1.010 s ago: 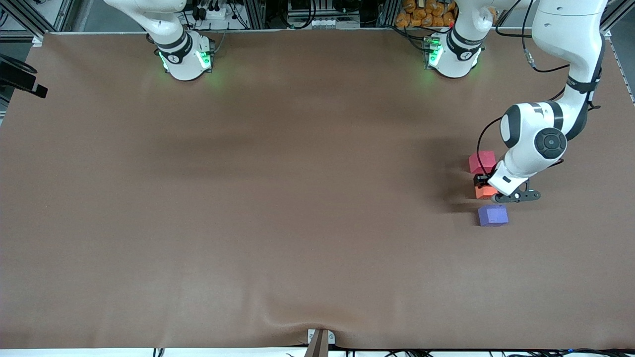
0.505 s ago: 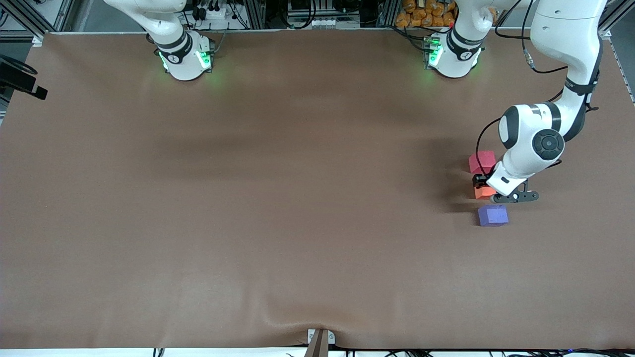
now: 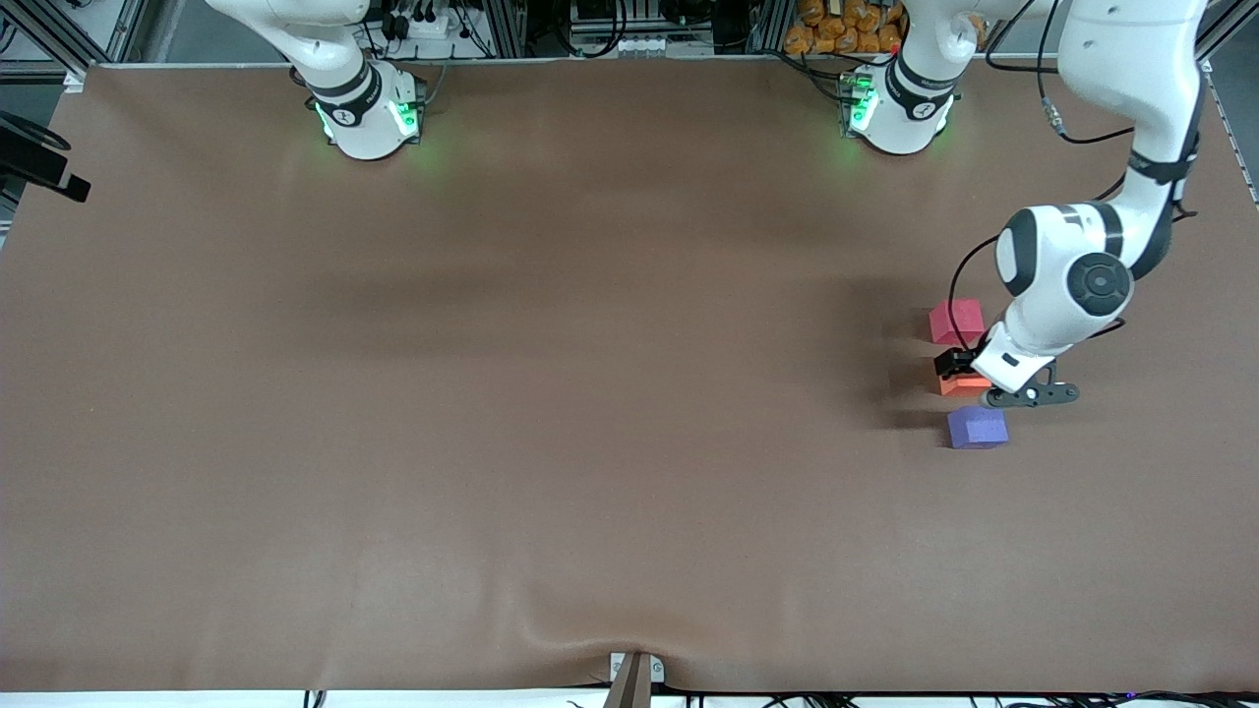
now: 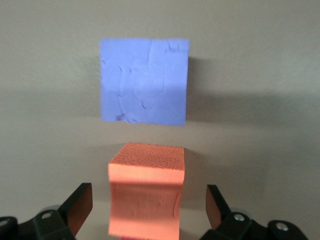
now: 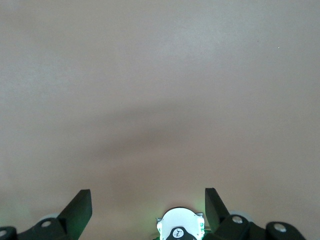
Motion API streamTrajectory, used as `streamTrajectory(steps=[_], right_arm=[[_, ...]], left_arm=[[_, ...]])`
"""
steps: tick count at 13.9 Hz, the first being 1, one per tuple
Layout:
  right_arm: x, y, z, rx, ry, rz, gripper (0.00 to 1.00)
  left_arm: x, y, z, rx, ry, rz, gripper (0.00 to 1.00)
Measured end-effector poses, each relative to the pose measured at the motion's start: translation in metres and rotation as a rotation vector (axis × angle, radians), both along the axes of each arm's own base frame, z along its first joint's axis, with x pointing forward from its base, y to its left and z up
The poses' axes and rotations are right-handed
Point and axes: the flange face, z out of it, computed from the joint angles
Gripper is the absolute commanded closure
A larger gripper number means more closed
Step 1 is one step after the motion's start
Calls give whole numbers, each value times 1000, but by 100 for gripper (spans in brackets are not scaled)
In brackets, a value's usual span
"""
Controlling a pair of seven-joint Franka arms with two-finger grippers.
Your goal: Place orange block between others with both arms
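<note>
The orange block (image 3: 962, 386) rests on the brown table, in line between the pinkish-red cube (image 3: 956, 322) and the purple-blue cube (image 3: 978, 428). My left gripper (image 3: 970, 377) is over the orange block, open. In the left wrist view the orange block (image 4: 146, 195) stands free between the spread fingers (image 4: 80, 207), touching neither, with the purple-blue cube (image 4: 144, 80) just past it. My left gripper (image 4: 147, 212) holds nothing. My right gripper (image 5: 148, 210) is open and empty, high above bare table near its own base (image 5: 178, 227); the front view shows it just at its far left edge.
The three cubes lie toward the left arm's end of the table. The brown mat (image 3: 551, 393) has a wrinkle at its edge nearest the front camera (image 3: 590, 639). Both arm bases (image 3: 366, 113) (image 3: 897, 108) glow green along the mat's top edge.
My left gripper has opened and let go of the orange block, which now stands on the table. The left arm's wrist has shifted slightly. The right arm has not moved.
</note>
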Motion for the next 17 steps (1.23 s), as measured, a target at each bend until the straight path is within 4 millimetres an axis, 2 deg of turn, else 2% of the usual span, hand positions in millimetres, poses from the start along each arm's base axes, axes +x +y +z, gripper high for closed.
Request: streamTrajectory(steps=[1,5,7,11,15,17], right_arm=[[0,0,0,0,0,0,0],[-1,1,-1,1,9,1,0],[-2,0,-1,1,14,2,0],[-2,0,-2,0,16,1,0],[-3,0,-2,1,27,1,0],[-4,0,-3,2,37,2,0]], left_arm=[[10,-1,23,-3,17,3,0],[58,-5,139,-7,44,11,0],[70,-7,176,-7,18,10,0],[86,-13,234,-8,-48,2,0],[90,-15,258,-47,-85,12,0],[86,-16,271,-68,-87,8,0]])
